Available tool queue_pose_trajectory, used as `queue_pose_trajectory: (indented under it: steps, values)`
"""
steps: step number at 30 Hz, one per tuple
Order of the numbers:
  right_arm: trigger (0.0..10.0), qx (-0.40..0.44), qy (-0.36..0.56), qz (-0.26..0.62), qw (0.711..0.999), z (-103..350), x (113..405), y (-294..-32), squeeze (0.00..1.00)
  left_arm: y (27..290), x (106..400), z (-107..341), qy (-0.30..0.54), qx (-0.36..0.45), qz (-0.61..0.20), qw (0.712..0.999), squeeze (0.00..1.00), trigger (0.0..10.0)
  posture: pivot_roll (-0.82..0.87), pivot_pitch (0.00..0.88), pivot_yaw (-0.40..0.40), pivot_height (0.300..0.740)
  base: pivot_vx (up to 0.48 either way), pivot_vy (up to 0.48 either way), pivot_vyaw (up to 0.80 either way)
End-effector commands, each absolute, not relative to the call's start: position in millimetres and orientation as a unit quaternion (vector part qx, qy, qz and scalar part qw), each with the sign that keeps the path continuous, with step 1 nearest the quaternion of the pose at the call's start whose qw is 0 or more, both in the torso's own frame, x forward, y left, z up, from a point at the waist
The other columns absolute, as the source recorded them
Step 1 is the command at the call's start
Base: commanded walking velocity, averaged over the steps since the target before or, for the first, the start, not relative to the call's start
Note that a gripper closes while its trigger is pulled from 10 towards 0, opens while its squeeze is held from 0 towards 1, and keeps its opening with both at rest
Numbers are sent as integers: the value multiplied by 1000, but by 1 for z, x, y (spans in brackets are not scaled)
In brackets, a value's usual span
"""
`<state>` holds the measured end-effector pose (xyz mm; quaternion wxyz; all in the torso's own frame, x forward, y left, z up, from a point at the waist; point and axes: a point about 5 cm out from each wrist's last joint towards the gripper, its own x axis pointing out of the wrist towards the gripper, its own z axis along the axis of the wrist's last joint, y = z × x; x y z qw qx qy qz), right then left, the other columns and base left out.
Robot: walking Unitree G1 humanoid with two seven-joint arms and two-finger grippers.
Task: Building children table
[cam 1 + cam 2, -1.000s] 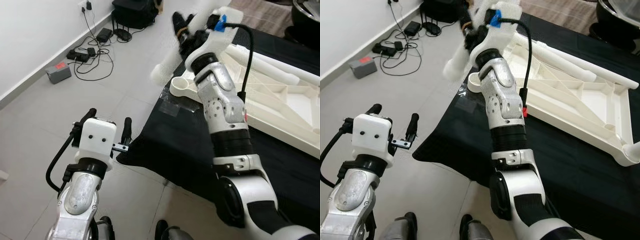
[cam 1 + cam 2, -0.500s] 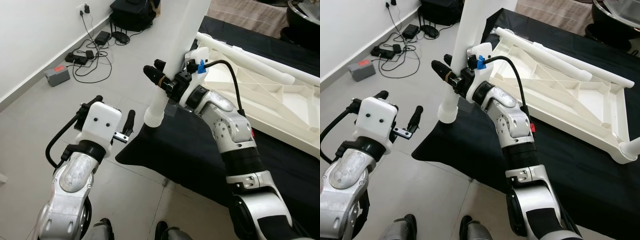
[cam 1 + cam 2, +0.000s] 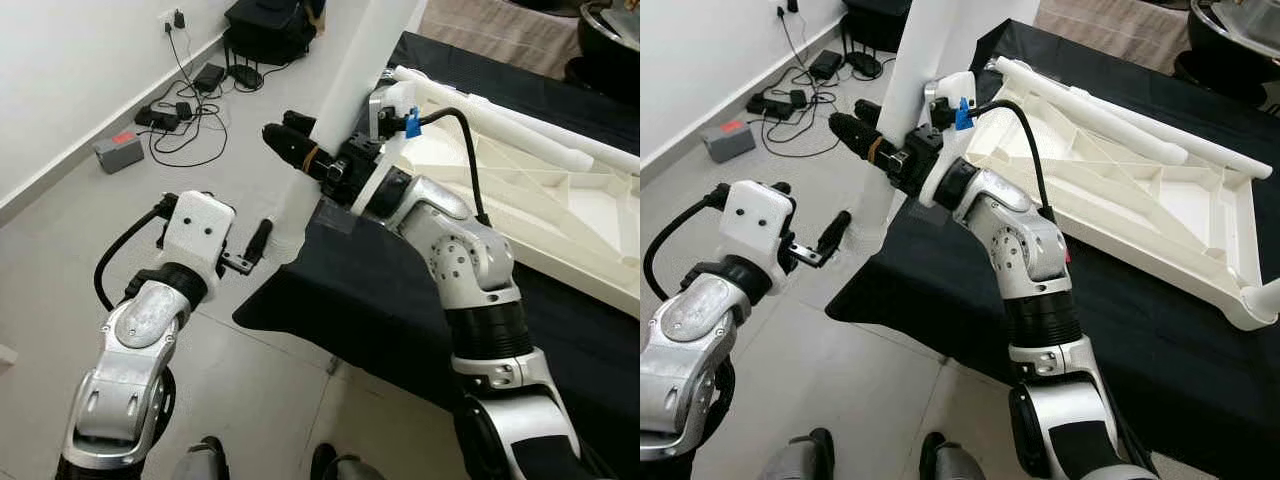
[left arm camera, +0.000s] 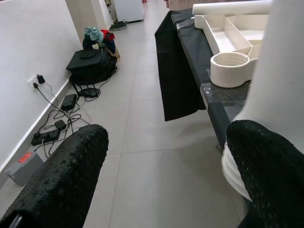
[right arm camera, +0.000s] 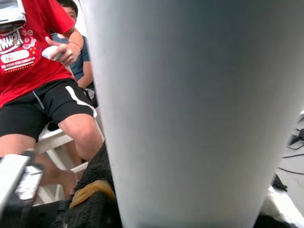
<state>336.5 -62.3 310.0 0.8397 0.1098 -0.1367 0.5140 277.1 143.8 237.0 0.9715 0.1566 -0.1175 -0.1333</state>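
At the near left corner of the black-draped desk [image 3: 380,300], the right hand [image 3: 300,152] grips a long white plastic table leg [image 3: 345,75], its two black fingers [image 3: 855,128] closed around the tube. The leg stands steeply, tilted slightly, with its upper part leaving the top of the head views. Its ribbed lower end [image 4: 232,166] hangs just off the desk corner, above the grey tiled floor [image 3: 90,250].

The left hand [image 3: 215,235] hovers at the left of the desk, beside the lower part of the leg. Its fingers [image 4: 61,175] are spread wide, with one finger close to the leg's lower end; whether it touches the leg cannot be told.

The upturned white plastic children's table top [image 3: 1140,190] lies on the desk, right of the held leg, ribbed underside up. A round white socket [image 4: 230,69] sits at its near left corner, close to the held leg. Another white leg [image 3: 1090,105] lies along the far edge of the table top.

On the floor by the far left wall lie black cables and power adapters [image 3: 180,105], a small grey box with a red label [image 3: 118,148], and a black bag [image 3: 270,22]. In the right wrist view, a seated person in a red shirt and black shorts [image 5: 33,71] appears behind the leg.
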Motion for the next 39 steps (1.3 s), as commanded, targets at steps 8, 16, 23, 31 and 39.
queue_pose_trajectory:
  steps: [8,16,23,31,39]
  values:
    - [10000,128,-165,564,799,324,317,-49,0,112,278,225,-80,123,-257,955,0,10000,48,192,-125,740,0,0,0]
    - [10000,131,-155,540,817,320,329,-43,0,79,254,245,-119,132,-330,927,0,10000,52,195,-128,740,0,0,0]
    - [10000,129,-150,520,831,317,336,-40,0,76,247,251,-122,136,-343,921,0,10000,58,199,-132,740,0,0,0]
    - [10000,139,-153,524,827,320,335,-34,0,80,250,238,-91,148,-336,926,0,10000,57,197,-127,740,0,0,0]
    - [10000,149,-157,536,816,325,331,-32,0,95,259,228,-68,167,-297,938,0,10000,60,195,-126,740,0,0,0]
